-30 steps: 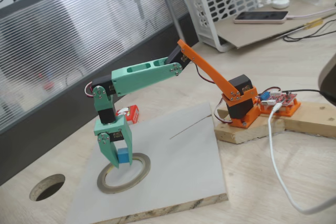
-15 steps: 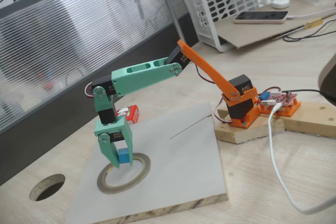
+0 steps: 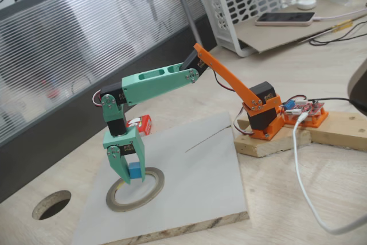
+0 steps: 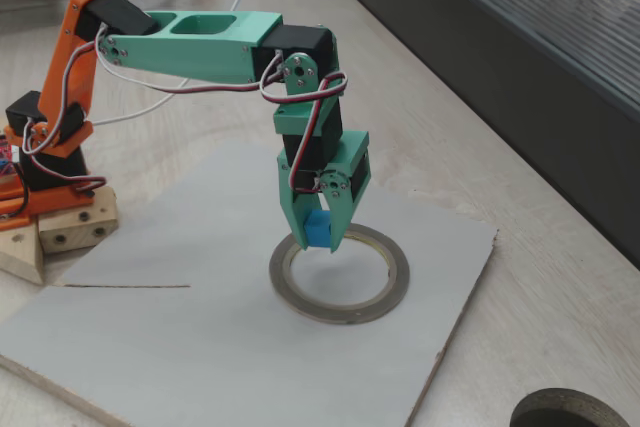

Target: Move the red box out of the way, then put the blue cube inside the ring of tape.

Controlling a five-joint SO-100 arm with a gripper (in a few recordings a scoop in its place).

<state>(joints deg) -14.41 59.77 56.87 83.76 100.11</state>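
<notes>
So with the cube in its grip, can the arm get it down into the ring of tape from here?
Probably yes. The gripper holds the blue cube just over the ring of tape, near its edge, and the opening looks free. The red box sits behind, off the board.

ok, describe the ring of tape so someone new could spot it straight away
Start at the grey board lying on the wooden table. The ring of tape lies flat near its front-left corner in a fixed view, under the green hand, which holds the blue cube. It is a thin grey-tan band with a wide opening, unlike the dark round hole cut into the table beside the board.
</notes>
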